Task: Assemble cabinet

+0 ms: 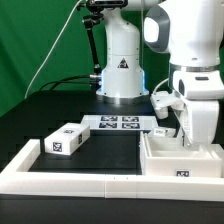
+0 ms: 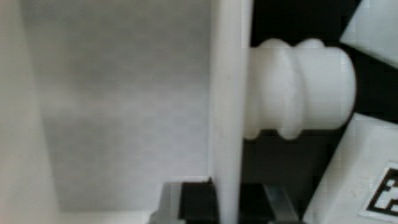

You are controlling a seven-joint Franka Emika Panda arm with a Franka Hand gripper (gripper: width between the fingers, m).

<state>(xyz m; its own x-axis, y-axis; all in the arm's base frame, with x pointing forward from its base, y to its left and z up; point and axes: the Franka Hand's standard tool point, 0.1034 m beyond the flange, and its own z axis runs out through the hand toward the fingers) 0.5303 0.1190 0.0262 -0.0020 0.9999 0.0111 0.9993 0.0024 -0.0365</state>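
The cabinet's open white box body point(image 1: 165, 158) stands at the exterior view's right, inside the rail frame. My gripper point(image 1: 186, 133) reaches straight down onto it. In the wrist view my gripper point(image 2: 228, 192) has one dark finger point(image 2: 192, 200) on each side of a thin upright white panel edge point(image 2: 226, 90) and appears shut on it. A ribbed white round peg point(image 2: 302, 88) sticks out beside the panel, and part of a tag point(image 2: 381, 190) shows near it. A small white box part point(image 1: 65, 140) with tags lies apart at the exterior view's left.
The marker board point(image 1: 115, 123) lies flat at the middle back, before the arm's white base point(image 1: 122, 70). The long white rail frame point(image 1: 70, 178) borders the front and left of the black table. A green curtain hangs behind.
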